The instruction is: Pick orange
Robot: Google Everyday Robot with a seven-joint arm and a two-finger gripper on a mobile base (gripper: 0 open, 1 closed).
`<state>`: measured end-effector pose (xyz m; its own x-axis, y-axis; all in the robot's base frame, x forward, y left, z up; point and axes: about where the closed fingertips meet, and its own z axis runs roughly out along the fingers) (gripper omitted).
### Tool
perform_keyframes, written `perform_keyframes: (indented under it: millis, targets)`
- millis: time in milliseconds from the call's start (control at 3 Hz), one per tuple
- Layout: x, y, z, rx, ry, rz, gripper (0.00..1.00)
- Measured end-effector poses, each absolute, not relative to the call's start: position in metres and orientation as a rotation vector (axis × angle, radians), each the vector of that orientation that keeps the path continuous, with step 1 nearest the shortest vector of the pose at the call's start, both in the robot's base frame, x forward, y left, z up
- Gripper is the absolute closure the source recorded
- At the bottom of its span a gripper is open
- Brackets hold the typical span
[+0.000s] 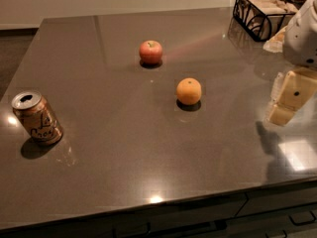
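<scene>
Camera view. The orange [188,91] rests on the surface [109,152] near its centre. It touches nothing, which probably leaves room for a grasp from either side. The red apple [150,51] lies farther back and to the left. The end effector [283,110] hangs at the right edge, well apart from the orange. Whether it is spread or pressed together cannot be told.

Containers:
- The wire basket [257,15], far right, holds pale items that cannot be identified.
- The opened can [37,118], near left, stands upright with its contents hidden.
</scene>
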<state>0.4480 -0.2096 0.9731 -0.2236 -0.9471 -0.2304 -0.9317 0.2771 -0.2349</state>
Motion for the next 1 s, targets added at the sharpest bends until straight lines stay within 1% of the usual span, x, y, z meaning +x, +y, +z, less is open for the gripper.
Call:
perform_keyframes:
  millis: [333, 667, 1000]
  targets:
    - [0.473, -0.191, 0.96, -1.673, 2.202, 0.003, 0.0]
    - [0.512, -0.161, 0.931, -1.61, 2.167, 0.112, 0.0]
    - [0.531, -0.135, 0.912, -1.596, 2.132, 0.198, 0.0]
